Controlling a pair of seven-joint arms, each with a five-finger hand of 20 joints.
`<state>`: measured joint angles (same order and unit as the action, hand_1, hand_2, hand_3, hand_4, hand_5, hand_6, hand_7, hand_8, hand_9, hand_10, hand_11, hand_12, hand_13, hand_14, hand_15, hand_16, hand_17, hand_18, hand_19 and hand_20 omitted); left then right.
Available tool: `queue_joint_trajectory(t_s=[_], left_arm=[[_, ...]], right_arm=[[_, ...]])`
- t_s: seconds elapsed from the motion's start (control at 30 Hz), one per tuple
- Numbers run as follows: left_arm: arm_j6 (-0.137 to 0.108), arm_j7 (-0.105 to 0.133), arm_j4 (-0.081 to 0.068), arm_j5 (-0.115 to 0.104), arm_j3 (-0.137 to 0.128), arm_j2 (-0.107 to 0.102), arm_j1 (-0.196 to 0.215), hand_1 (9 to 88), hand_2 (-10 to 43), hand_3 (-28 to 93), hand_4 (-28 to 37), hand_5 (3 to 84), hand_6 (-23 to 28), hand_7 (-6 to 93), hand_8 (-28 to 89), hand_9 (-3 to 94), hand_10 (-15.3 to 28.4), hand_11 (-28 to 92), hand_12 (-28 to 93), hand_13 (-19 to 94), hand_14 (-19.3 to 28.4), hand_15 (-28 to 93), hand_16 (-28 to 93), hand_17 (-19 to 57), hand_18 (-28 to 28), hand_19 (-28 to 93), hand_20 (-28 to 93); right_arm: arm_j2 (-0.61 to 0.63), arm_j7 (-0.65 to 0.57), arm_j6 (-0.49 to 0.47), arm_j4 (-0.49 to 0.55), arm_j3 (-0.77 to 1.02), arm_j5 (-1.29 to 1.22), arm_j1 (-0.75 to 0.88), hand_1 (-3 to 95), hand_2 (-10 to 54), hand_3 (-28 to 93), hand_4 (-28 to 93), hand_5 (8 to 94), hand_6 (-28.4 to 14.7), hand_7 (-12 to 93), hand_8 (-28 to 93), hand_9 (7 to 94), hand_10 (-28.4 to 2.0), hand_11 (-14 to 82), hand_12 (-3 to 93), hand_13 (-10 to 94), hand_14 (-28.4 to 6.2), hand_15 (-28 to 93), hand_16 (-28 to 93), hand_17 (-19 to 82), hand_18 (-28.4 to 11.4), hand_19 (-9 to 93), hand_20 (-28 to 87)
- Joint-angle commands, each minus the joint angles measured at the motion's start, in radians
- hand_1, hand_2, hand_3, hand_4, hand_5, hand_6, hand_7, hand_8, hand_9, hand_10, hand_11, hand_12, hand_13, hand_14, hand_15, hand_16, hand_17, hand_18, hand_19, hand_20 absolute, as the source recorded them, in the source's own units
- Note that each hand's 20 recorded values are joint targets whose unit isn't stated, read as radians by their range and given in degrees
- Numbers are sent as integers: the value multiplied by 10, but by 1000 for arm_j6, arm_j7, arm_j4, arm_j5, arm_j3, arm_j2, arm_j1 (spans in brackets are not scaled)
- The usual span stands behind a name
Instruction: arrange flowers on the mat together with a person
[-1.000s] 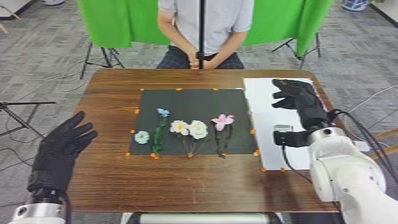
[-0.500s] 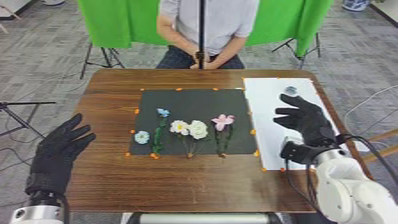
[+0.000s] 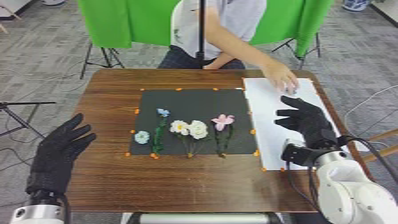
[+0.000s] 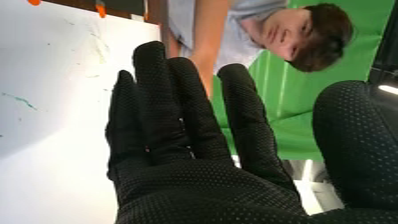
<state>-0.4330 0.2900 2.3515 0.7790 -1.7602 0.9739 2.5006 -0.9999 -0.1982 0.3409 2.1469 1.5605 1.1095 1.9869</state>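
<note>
Find flowers (image 3: 198,129) on the mat (image 3: 182,102), in from the bench's (image 3: 187,185) left edge. Should handle light and soft; pinch stems (image 3: 157,141). Fingers (image 4: 155,95) open on left hand (image 3: 55,150) and right hand (image 3: 311,122). Person's hand (image 3: 280,76) at far-right corner, perhaps holding something.

- Lettering, numbers and signs: we can read none in either view.
- White sheet (image 4: 53,165), right wrist view: we note a thin green stroke (image 4: 21,102) and some faint marks on its surface, none of which we can read as a letter or a number.
</note>
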Motion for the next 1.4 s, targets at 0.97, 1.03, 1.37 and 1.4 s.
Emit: queue_joint_trajectory(t_s=[0.97, 1.03, 1.37, 1.4], left_arm=[[-6, -12, 1, 1, 8, 7, 4, 222, 62, 795, -283, 368, 86, 146, -103, 316, 194, 282, 90, 211, 259, 546, -120, -100, 211, 506, 88], [-7, -10, 0, 2, 10, 5, 4, 223, 62, 794, -283, 369, 87, 145, -103, 316, 194, 283, 90, 211, 259, 546, -120, -99, 211, 506, 88], [-6, 1, -1, 0, 13, -1, 6, 223, 61, 797, -283, 370, 87, 146, -103, 320, 196, 286, 89, 212, 260, 548, -121, -99, 211, 508, 88], [-6, 1, 1, -1, 13, -1, 9, 223, 62, 796, -283, 370, 87, 146, -103, 320, 195, 286, 89, 212, 260, 549, -120, -99, 211, 508, 88]], right_arm=[[1, 24, -18, 4, 9, 4, 15, 173, 117, 766, -243, 478, -35, 121, -105, 495, -213, 184, 148, 411, -215, 572, 63, 86, -221, 552, 129], [2, 21, -19, 1, 6, 3, 10, 173, 118, 765, -243, 478, -35, 122, -105, 496, -213, 184, 148, 411, -215, 572, 63, 86, -221, 552, 129], [8, 22, -17, -3, -2, 4, 4, 173, 119, 764, -243, 480, -35, 123, -105, 498, -214, 185, 147, 413, -214, 573, 62, 87, -220, 554, 131], [8, 22, -16, -1, 0, 5, 8, 173, 119, 764, -243, 480, -34, 123, -105, 498, -214, 185, 147, 413, -214, 572, 63, 87, -220, 554, 131]])
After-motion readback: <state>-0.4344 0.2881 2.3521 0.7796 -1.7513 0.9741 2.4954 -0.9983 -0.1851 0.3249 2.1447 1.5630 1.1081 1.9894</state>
